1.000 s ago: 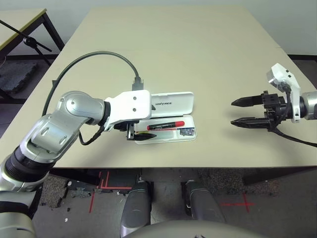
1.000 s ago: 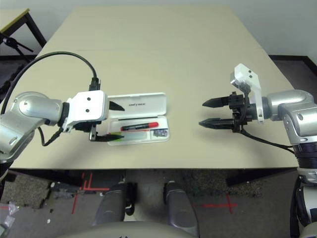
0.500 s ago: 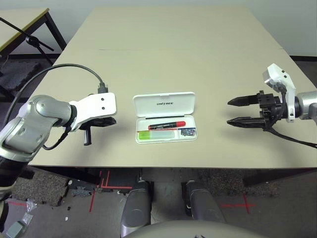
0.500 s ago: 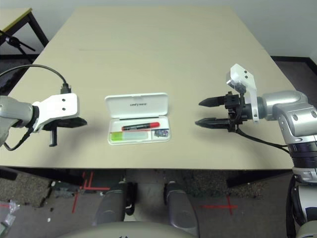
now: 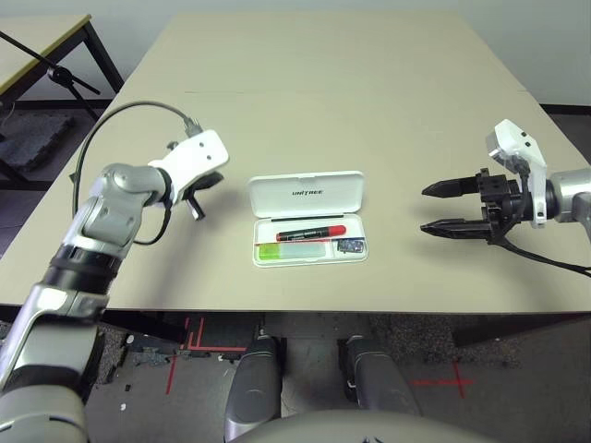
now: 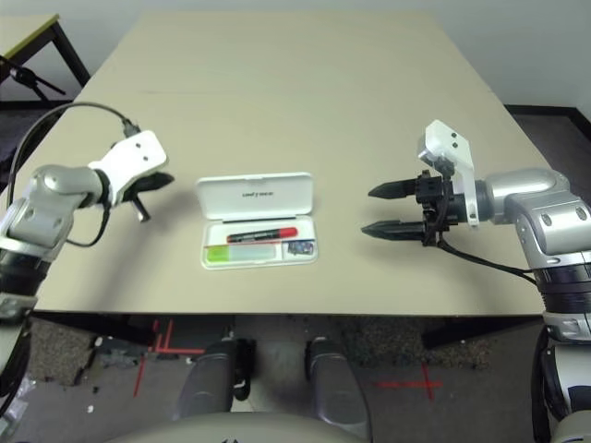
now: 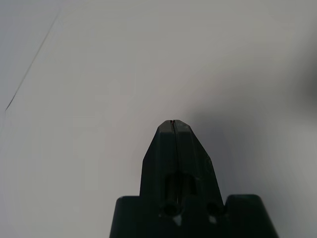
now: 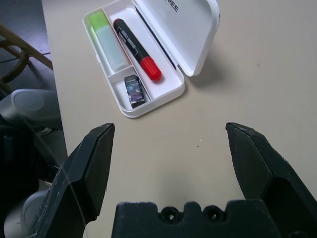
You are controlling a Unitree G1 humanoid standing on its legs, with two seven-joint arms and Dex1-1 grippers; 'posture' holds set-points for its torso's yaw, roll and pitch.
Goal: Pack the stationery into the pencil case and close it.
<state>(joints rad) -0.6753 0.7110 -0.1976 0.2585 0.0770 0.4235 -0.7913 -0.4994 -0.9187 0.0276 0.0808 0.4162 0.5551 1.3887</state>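
The white pencil case [image 5: 307, 195] lies open in the middle of the table, its lid raised. In its tray lie the black marker [image 5: 309, 233] with a red cap, the light-green-and-white bar [image 5: 294, 250] and the small dark block [image 5: 348, 245]. My left gripper [image 5: 197, 210] is shut and holds nothing; it hovers over bare table to the left of the case, well apart from it. My right gripper [image 5: 425, 209] stands open to the right of the case, its fingers pointing at it with a clear gap. The right wrist view shows the case [image 8: 159, 101] and the marker [image 8: 136, 48] beyond the fingertips.
A black cable [image 5: 111, 138] loops from my left wrist over the table's left side. Another table [image 5: 37, 37] and a dark stand stand at the far left, off this table. Bare tabletop stretches behind the case and on both sides.
My left gripper left the case's tray, closed, and swung away to the left and farther back on the table. The right gripper has barely moved.
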